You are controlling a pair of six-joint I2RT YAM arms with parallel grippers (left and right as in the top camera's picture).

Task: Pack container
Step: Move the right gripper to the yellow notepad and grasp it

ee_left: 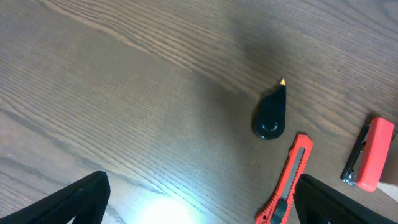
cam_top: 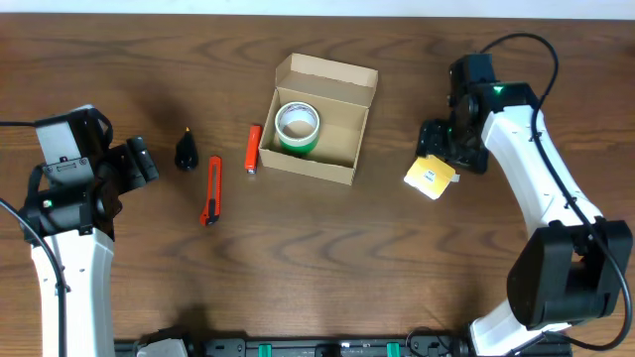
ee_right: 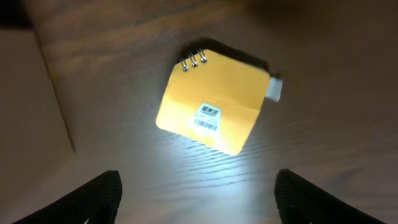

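Box [cam_top: 342,131] w/ tape [cam_top: 297,126] inside. R hand [ee_right: 199,196] spread wide over notepad [ee_right: 211,115], right of box; L hand [ee_left: 199,199] likewise spread, far left.

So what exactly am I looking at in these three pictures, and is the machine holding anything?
This is a robot: a white left arm and a white right arm at a brown wooden table; each ends in a two-finger gripper. The wide picture is from a camera overhead; the other two are from cameras on the wrists, looking down past the dark fingers. In the middle stands an open tan cardboard box with a green-sided roll of tape inside. Left of it lie a short red stapler-like item, a red-orange utility knife and a small black teardrop-shaped object. Right of it lies a yellow spiral notepad, with the right gripper hovering by it. The left gripper hangs near the black object. Both are open and hold nothing.
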